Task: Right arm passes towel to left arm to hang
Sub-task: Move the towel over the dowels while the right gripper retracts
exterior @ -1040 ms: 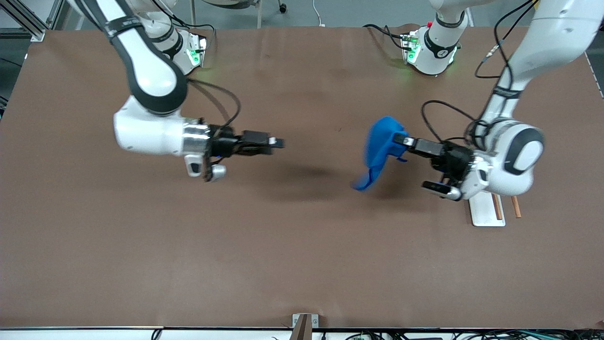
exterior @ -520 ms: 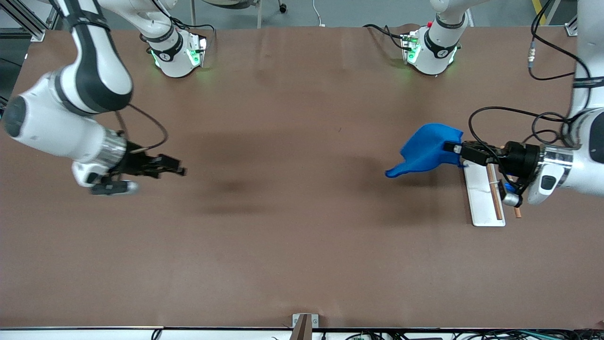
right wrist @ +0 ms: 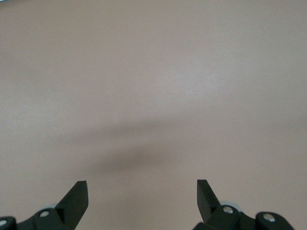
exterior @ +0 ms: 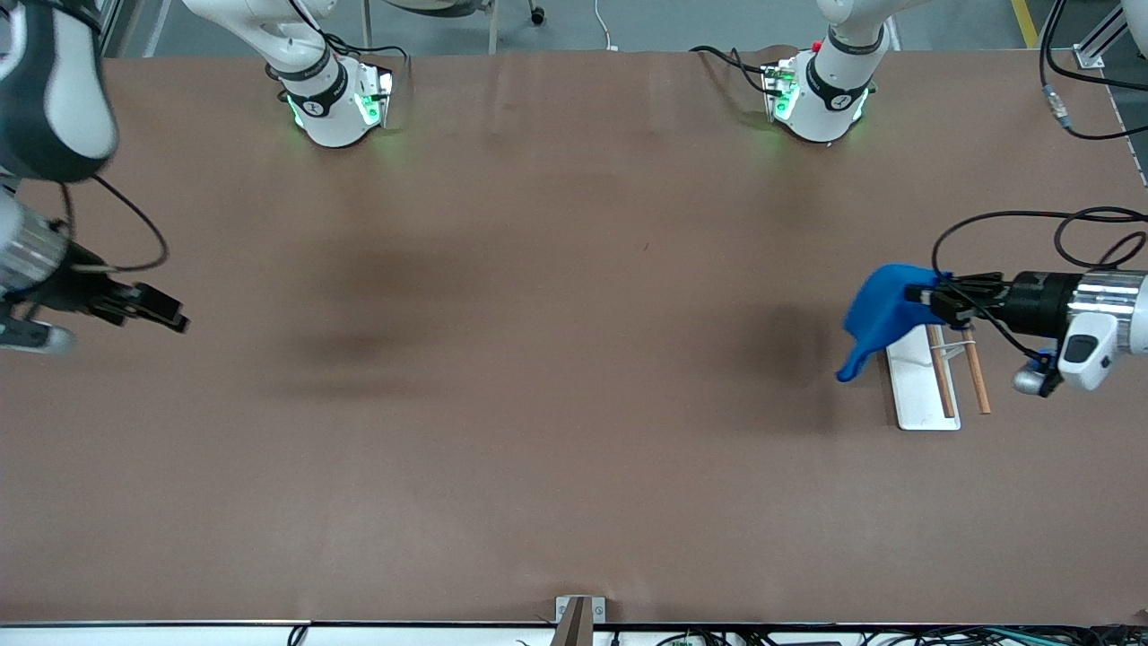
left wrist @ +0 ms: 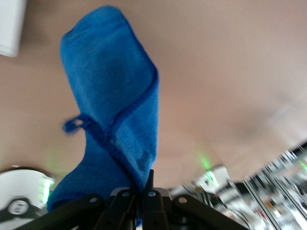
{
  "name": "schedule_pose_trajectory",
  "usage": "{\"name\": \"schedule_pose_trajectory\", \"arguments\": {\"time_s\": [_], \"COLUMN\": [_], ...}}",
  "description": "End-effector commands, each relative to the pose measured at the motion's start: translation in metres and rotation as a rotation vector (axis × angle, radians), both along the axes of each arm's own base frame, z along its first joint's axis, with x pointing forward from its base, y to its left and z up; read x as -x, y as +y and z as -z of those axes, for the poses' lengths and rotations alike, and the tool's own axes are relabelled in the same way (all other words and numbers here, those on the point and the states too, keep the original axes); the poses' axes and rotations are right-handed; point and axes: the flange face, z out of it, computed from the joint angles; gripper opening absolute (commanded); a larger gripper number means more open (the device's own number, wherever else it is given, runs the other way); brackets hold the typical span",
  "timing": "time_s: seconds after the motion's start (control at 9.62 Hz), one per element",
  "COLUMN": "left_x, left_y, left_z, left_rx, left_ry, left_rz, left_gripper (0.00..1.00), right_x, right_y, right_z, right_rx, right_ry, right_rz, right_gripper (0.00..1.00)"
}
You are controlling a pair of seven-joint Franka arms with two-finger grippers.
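Front view: handover looks done. Left gripper has the towel, fingers clamped on one edge, and the cloth hangs bunched below them over the rack, a white base w/ two thin wooden rails at the left arm's end of the bench. A sec ago that gripper and towel were nearer mid-bench; since then they've travelled out toward the rack, so the carry leg is nearly over. Towel's low corner dangles just beside the rack's base edge; can't tell if it touches.

Right gripper has pulled right back to the right arm's end of the bench, empty. Right wrist view shows its fingers well apart w/ only bare bench below. It was close to mid-bench a sec ago, so it's cleared out and prob. just waits now.

Left wrist view confirms the grip: fingers pinched together on a folded edge, the corner loop sticking out free.

What's left, by my read: line the cloth up over the rails, lower so it drapes, then let go. Risk: towel is bunched, not spread, so it may slide off a thin rail.
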Motion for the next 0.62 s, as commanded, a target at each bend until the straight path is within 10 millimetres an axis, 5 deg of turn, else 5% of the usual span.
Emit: {"name": "schedule_pose_trajectory", "arguments": {"time_s": [0.0,0.21,0.52], "left_x": [-0.003,-0.007,-0.002], "left_y": [0.036,0.056,0.09], "left_z": [0.018,0.022,0.028], "left_rx": [-0.113,-0.135,-0.23], "left_ry": [-0.019,-0.051,-0.075], "left_rz": [-0.011,-0.048,0.006], "left_gripper": [0.0,0.0,0.0], "right_x": [0.027,0.044,0.053], "right_y": [-0.032,-0.034,-0.036], "right_z": [-0.071,-0.118,-0.119], "right_rx": [0.027,0.023,0.016], "right_ry": [0.001,0.04,0.062], "right_rz": [0.066,0.073,0.081], "right_gripper": [1.0,1.0,1.0]}}
